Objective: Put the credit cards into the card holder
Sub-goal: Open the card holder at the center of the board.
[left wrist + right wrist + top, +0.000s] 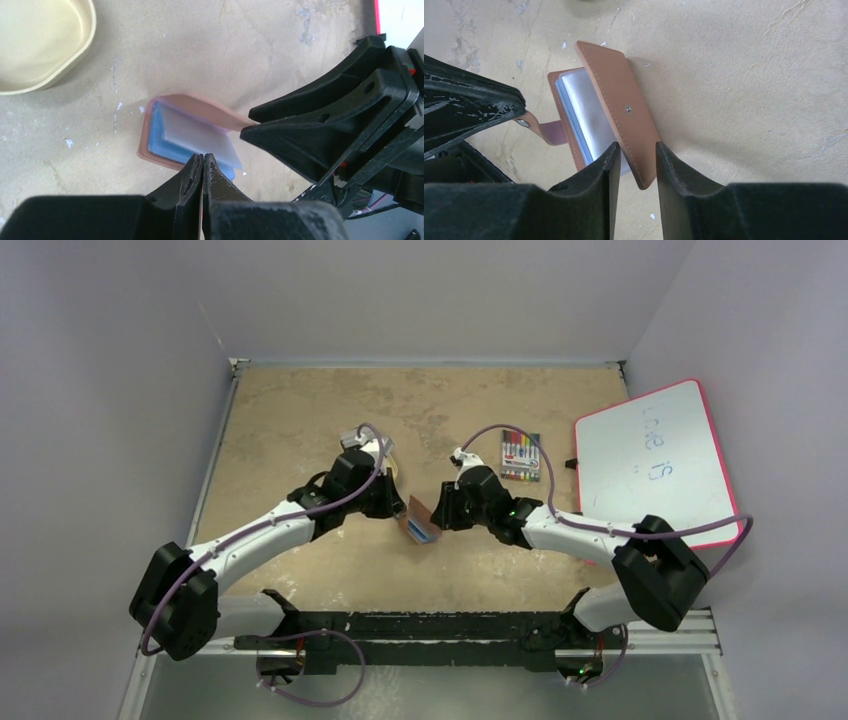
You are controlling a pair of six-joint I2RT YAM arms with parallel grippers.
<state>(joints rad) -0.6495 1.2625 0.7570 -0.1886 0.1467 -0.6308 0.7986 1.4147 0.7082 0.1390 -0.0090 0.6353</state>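
Observation:
The brown card holder [422, 523] lies open on the table between both grippers, its blue-grey inside and a pale sheet showing [192, 135]. Its brown cover with the snap stud [616, 107] stands raised. My left gripper [202, 157] is shut, with the holder's snap strap [544, 131] running into its jaws. My right gripper [635, 150] has its jaws partly apart, one on each side of the raised cover's lower corner. No loose credit cards are in view.
A tan oval tray [75, 60] sits just behind the left gripper and looks empty. A pack of coloured markers [520, 455] lies at the back right. A whiteboard with a pink rim [655, 455] lies at the table's right edge.

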